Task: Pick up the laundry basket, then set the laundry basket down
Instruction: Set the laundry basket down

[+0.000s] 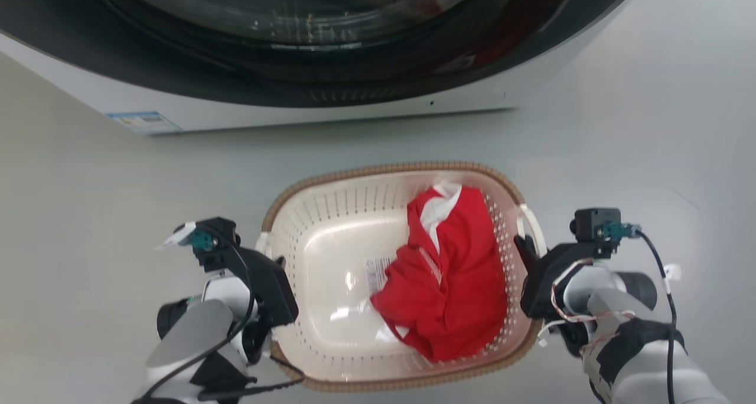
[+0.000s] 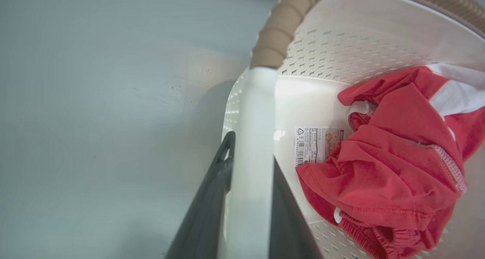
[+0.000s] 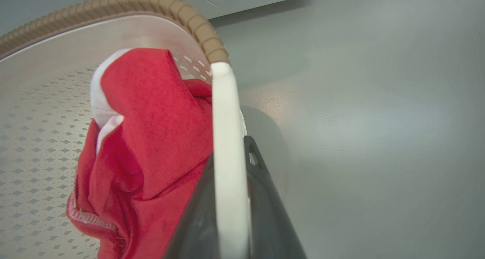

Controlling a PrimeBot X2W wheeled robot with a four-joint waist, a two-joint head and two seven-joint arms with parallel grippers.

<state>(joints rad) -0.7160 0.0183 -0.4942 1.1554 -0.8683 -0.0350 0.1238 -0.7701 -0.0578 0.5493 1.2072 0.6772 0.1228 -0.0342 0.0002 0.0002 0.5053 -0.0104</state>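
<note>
laundry basket (image 1: 390,169) sits lower centre of the head frame, on grey floor (image 1: 88,203) below the washing machine (image 1: 295,106); can't tell if it's off the floor yet. left gripper (image 2: 251,153) clenched on the white left handle (image 2: 254,100), one finger each side; right gripper (image 3: 229,155) same on the right handle (image 3: 223,100). Load is one red garment (image 1: 455,280) bunched at frame right, so likely light but slightly off-balance; plastic looks stiff with smooth, possibly slippery handles; holding both handles seems right; lift level.
</note>
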